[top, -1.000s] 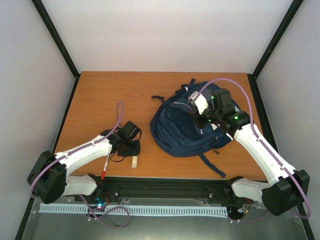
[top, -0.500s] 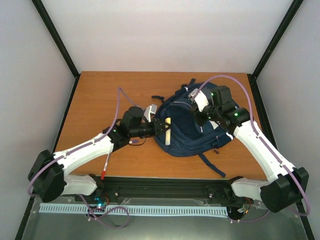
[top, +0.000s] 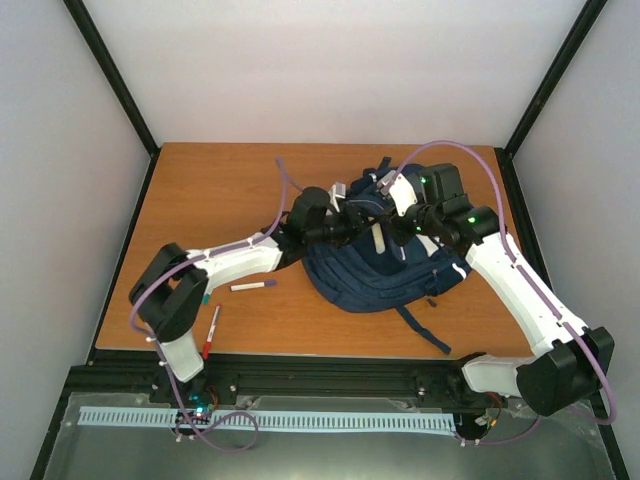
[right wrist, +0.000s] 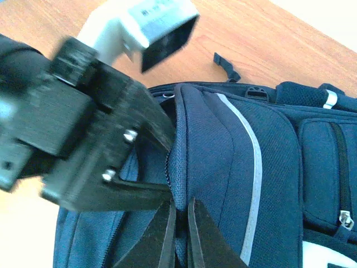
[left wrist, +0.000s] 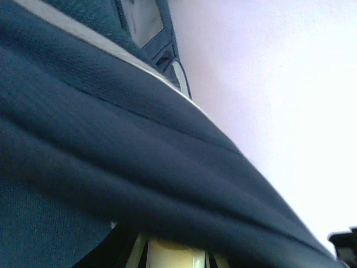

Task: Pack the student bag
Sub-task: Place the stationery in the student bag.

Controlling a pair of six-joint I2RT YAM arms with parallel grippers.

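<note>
Wooden counter [top: 220, 200] carries the student bag [top: 370, 275] right of centre; my right claw [right wrist: 179, 220] pinches its rim, my left claw [top: 365, 222] clenches a pale stick [top: 377, 241] at the mouth. If that fabric slips, the stick could snag.

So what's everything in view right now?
student bag: one, navy with white stripes, right side of table.
cream stick: one, cream, at the bag's opening, in the left fingers.
marker: one, white with purple cap, on the table left of the bag.
pen: one, red and white, near table edge.
table: one, brown wood.
left fingers: shut on the cream stick.
right fingers: pinching the bag's opening edge.
</note>
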